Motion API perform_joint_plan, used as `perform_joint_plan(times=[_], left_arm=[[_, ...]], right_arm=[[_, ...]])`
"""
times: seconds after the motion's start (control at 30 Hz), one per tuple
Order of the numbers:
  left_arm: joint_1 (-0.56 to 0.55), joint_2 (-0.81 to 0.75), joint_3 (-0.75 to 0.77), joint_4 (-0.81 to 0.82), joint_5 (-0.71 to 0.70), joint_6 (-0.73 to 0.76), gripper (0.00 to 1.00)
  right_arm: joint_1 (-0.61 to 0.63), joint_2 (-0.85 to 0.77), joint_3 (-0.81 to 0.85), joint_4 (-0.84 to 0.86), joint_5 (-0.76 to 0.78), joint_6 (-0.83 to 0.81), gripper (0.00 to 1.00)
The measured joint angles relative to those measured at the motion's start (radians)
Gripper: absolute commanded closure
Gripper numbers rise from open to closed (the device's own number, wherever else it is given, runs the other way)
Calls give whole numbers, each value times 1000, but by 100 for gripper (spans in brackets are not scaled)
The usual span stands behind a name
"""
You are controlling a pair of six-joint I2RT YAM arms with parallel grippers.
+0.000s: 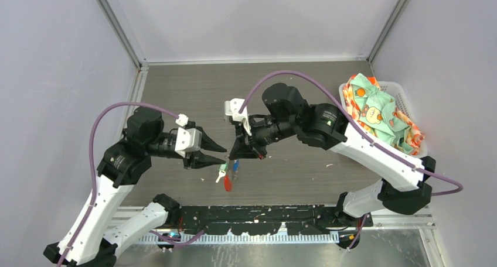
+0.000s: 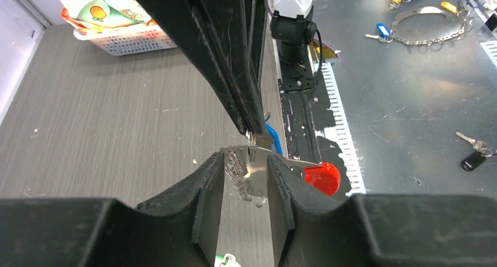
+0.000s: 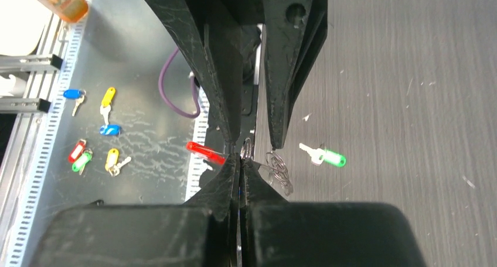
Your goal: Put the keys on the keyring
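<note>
a dark wooden table (image 1: pixel 193 91) is shut in by pale walls on three sides. a white basket (image 1: pixel 404 103) filled with patterned cloth (image 1: pixel 375 112) is set against the right wall. left of the basket, a wide stretch of bare wood is left open as far as the left wall and the back edge. both arms are bent inward over this stretch: the right arm (image 1: pixel 375 156) is reached leftward past the basket, and the left arm (image 1: pixel 102 197) is stretched toward the basket. the two grippers are thus brought tip to tip, well left of the basket. the right gripper (image 1: pixel 235 156) is angled downward, its fingers clenched on a small metal ring of the keyring (image 2: pixel 237 174). the left gripper (image 1: pixel 225 155) is held level, its fingers parted, with the chain hung in the gap between them. the red key tag is seen just beyond the chain. a blue key (image 2: pixel 273 139) is kept close behind the clenched tips. a green key (image 3: pixel 327 157) is seen a little apart; whether it hangs or lies on the wood cannot be told.
</note>
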Motion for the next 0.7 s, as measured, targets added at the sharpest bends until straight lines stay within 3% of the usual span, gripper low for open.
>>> perform_joint_plan(times=[0.17, 0.53, 0.7], left_arm=[[0, 8, 14, -14, 4, 18, 75], [0, 49, 37, -83, 27, 41, 75], [0, 75, 58, -112, 26, 63, 84]], right_arm=[[0, 61, 65, -111, 0, -19, 99], [5, 121, 167, -196, 0, -26, 99], [9, 184, 240, -250, 1, -23, 99]])
